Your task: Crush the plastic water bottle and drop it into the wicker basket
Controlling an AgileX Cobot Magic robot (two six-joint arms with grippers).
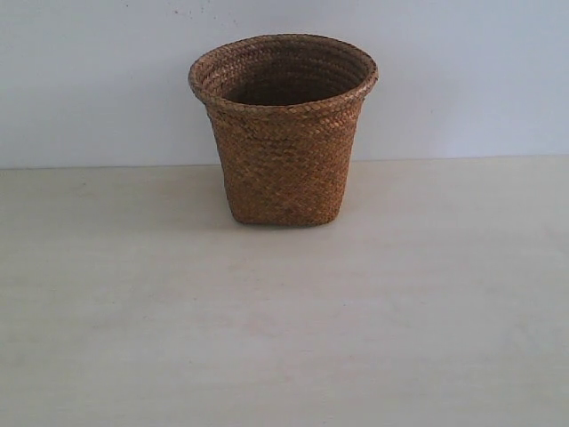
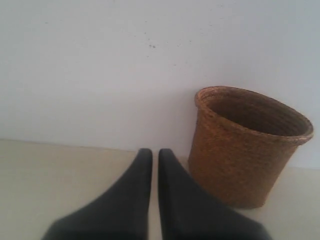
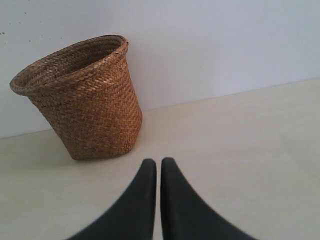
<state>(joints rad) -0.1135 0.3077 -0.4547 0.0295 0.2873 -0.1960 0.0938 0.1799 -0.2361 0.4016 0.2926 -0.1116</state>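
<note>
The brown wicker basket [image 1: 283, 133] stands upright at the back of the pale table, close to the wall. It also shows in the left wrist view [image 2: 245, 147] and the right wrist view [image 3: 85, 102]. No plastic water bottle shows in any view; what lies deep in the basket is hidden. My left gripper [image 2: 155, 154] is shut with nothing between its black fingers, short of the basket. My right gripper [image 3: 158, 163] is likewise shut and empty, a little way off the basket's base. Neither gripper appears in the exterior view.
A pale wooden table [image 1: 284, 338] spreads in front of the basket. A plain white wall [image 1: 98, 80] rises right behind it.
</note>
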